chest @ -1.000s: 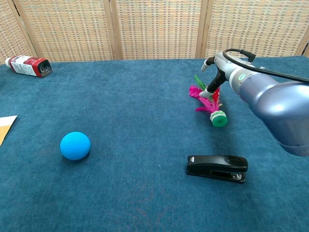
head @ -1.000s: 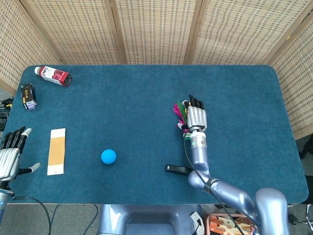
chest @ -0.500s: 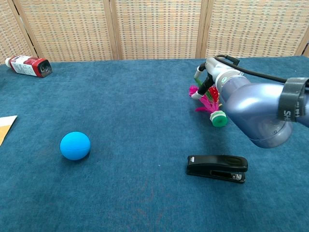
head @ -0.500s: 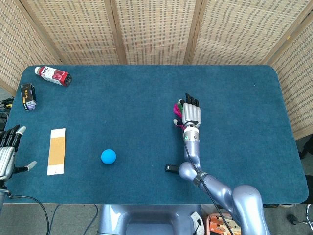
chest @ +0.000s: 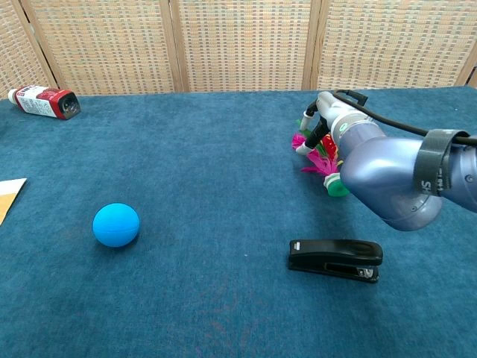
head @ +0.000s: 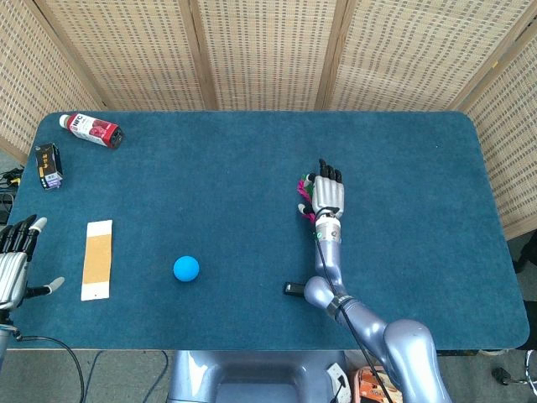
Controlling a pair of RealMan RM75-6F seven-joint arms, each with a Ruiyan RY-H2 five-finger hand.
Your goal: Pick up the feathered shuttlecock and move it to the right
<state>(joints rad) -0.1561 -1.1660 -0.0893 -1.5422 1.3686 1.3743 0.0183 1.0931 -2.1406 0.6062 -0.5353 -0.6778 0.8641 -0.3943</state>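
The feathered shuttlecock [head: 304,200] lies on the blue table, right of centre, with pink and green feathers [chest: 313,159] and a green base [chest: 334,187]. My right hand [head: 328,190] hovers right over it, palm down, fingers [chest: 316,133] extended and bent down against the feathers. No grip on it shows; the shuttlecock still rests on the cloth, its base partly hidden by my forearm in the chest view. My left hand [head: 15,264] hangs off the table's left edge, fingers spread, holding nothing.
A black stapler [chest: 335,258] lies just in front of the shuttlecock. A blue ball [head: 186,268] sits left of centre beside a tan card [head: 98,259]. A red bottle [head: 92,130] and a small dark box [head: 49,165] lie at the far left.
My right hand has slid slightly left and lower over the shuttlecock, and the forearm now covers part of its green base. The left hand barely moved at the table's edge.
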